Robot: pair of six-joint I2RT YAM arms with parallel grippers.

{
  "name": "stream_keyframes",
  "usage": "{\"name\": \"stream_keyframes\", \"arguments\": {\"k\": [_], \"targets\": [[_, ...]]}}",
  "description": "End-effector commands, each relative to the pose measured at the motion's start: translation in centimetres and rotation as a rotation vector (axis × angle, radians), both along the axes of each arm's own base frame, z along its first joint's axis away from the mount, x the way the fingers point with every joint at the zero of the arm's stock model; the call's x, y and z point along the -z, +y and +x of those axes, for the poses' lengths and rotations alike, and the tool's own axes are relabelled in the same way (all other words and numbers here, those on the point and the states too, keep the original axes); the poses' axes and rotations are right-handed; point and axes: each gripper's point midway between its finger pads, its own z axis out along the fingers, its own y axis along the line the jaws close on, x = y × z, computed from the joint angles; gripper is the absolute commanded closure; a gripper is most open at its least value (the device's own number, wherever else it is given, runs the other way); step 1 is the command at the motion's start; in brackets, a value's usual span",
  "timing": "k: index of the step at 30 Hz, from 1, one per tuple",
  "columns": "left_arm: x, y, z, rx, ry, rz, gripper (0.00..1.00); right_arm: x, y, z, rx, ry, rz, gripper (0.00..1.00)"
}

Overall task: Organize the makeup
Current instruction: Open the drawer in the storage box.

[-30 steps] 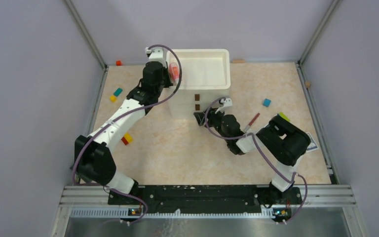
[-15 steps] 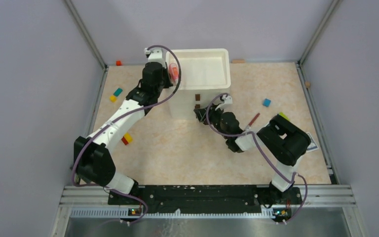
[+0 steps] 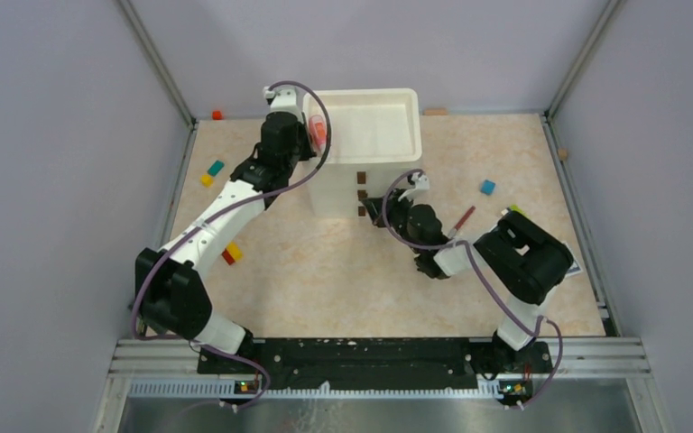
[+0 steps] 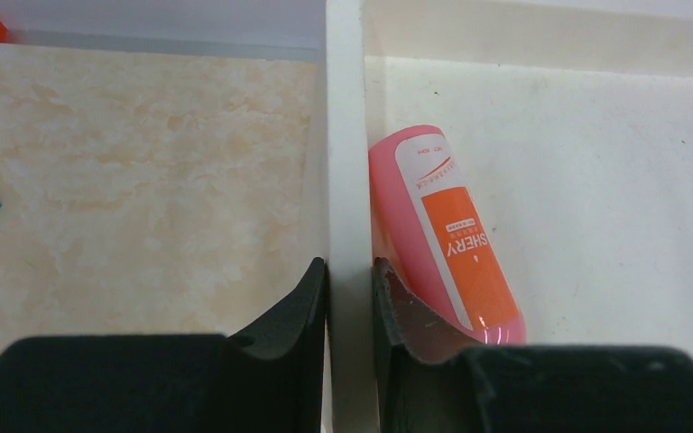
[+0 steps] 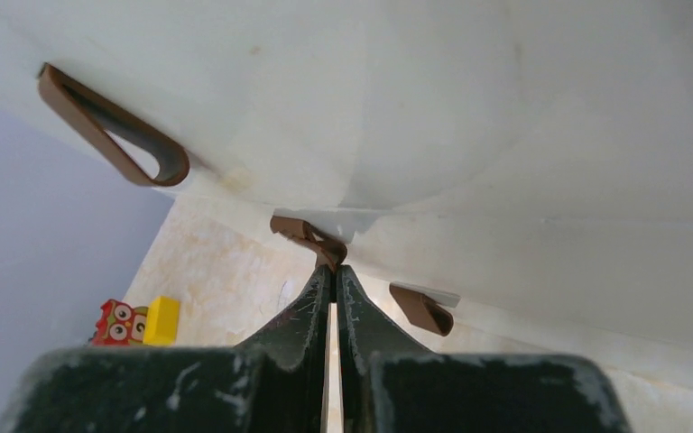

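Nearest, the right end effector (image 5: 332, 271) has its jaws pressed together, tips against the middle brown handle (image 5: 311, 236) on the front of the white box (image 3: 334, 194); whether it pinches that handle I cannot tell; a red pencil (image 3: 463, 219) lies on the counter (image 3: 325, 280) just beside that arm. Farther back, the left end effector (image 4: 347, 280) is clamped over the box's left wall; the pink bottle (image 4: 442, 236) lies inside, against that wall.
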Motion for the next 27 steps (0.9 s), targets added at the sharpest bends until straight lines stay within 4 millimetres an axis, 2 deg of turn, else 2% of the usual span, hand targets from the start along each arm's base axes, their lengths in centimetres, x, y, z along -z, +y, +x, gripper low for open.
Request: {"name": "stream_keyframes", "arguments": {"k": [1,7,18,24,26,27], "targets": [[2.8,-2.1,-1.5,0.077,0.140,-0.005,0.93,-6.2,-0.7,-0.7,-0.014,-0.131,0.135,1.00],[3.0,-2.6,-0.3,0.062,0.152,-0.012,1.00,-6.2,-0.2,-3.2,-0.062,-0.118,0.121,1.00],[3.9,-3.2,0.7,0.054,0.168,-0.023,1.00,-4.7,2.8,-9.0,-0.185,-0.085,0.067,1.00],[4.5,-3.4,1.1,0.058,0.176,-0.020,1.00,-4.0,2.9,-12.2,-0.219,-0.068,0.013,1.00],[4.6,-3.4,1.1,0.060,0.176,-0.019,1.00,-3.8,2.5,-12.6,-0.225,-0.054,-0.004,1.00],[4.6,-3.5,1.1,0.064,0.176,-0.018,0.97,-3.8,2.3,-12.7,-0.225,-0.052,-0.012,1.00]]}}
